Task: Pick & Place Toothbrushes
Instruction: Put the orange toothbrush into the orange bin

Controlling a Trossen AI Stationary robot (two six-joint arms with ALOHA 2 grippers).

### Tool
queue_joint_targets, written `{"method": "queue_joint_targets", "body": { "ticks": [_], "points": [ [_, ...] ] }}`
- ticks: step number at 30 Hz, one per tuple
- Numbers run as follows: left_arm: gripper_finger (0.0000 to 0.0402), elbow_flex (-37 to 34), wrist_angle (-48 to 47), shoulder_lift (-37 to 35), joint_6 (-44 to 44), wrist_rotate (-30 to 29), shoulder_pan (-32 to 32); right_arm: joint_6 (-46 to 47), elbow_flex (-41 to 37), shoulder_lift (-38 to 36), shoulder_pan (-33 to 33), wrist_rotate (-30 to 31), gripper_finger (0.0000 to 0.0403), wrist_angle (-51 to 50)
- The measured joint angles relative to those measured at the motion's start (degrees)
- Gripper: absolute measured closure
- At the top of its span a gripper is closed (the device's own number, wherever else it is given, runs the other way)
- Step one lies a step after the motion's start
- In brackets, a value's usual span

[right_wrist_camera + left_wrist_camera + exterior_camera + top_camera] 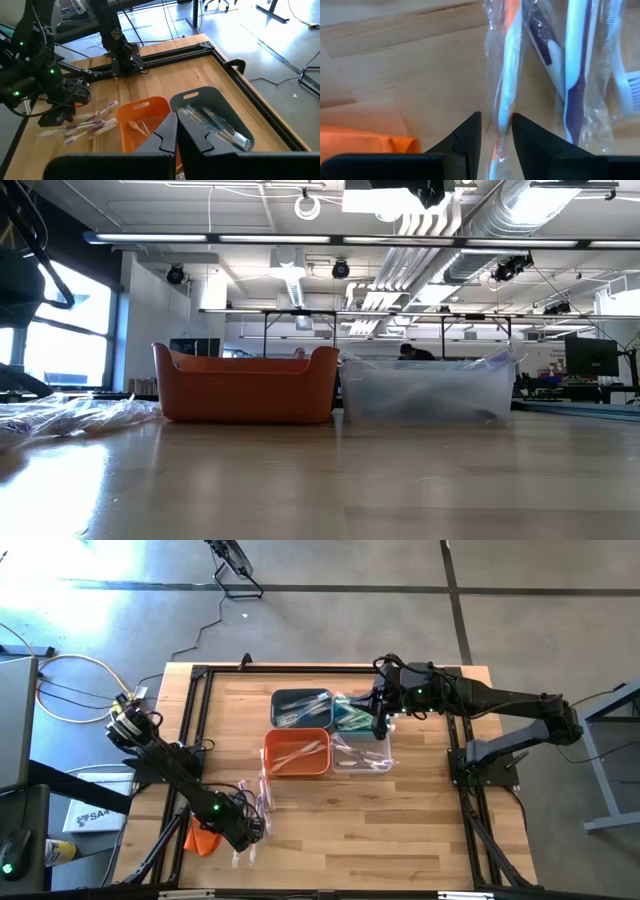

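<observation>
A wide workshop with ceiling ducts stretches behind the wooden desk (400, 830), and four bins sit clustered at its centre: the dark grey bin (300, 706) at 11 o'clock of the cluster, the teal bin (352, 715) at 1, the orange bin (297, 752) at 7, the clear bin (362, 753) at 5. Down at the desk's 7 o'clock the left gripper (496, 131) is low over the loose pile of toothbrushes (252, 802), its fingers (465, 137) straddling one wrapped toothbrush (506, 85) with a white and orange handle, wrapper between the tips. An orange cloth lump (203, 837) lies just beside it. The right gripper (177, 131) hovers over the bins at 1 o'clock, fingers clenched and empty. More toothbrushes already lie in the grey and orange bins.
</observation>
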Motion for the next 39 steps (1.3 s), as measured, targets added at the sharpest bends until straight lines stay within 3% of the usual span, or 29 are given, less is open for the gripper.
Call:
{"method": "queue_joint_targets", "body": {
  "ticks": [12, 20, 23, 28, 39],
  "points": [
    [0.0299, 0.15, 0.87, 1.55, 0.02, 0.04, 0.00, -0.61, 0.00, 0.00, 0.00, 0.28, 0.0400, -0.34],
    [0.0377, 0.02, 0.58, 1.60, 0.02, 0.27, 0.00, -1.06, 0.00, 0.00, 0.00, 0.31, 0.0401, -0.42],
    [0.0390, 0.02, 0.72, 1.46, 0.05, 1.04, 0.00, -1.05, 0.00, 0.00, 0.00, 0.32, 0.0401, -0.49],
    [0.0380, 0.48, 3.36, -0.66, 4.43, 3.86, 0.07, -1.09, 0.00, 0.00, 0.00, 0.24, 0.0401, -0.65],
    [0.0388, 0.46, -0.57, -11.67, 15.29, 2.15, 0.07, -1.27, 0.00, 0.02, 0.00, 0.17, 0.0401, -2.37]
  ]
}}
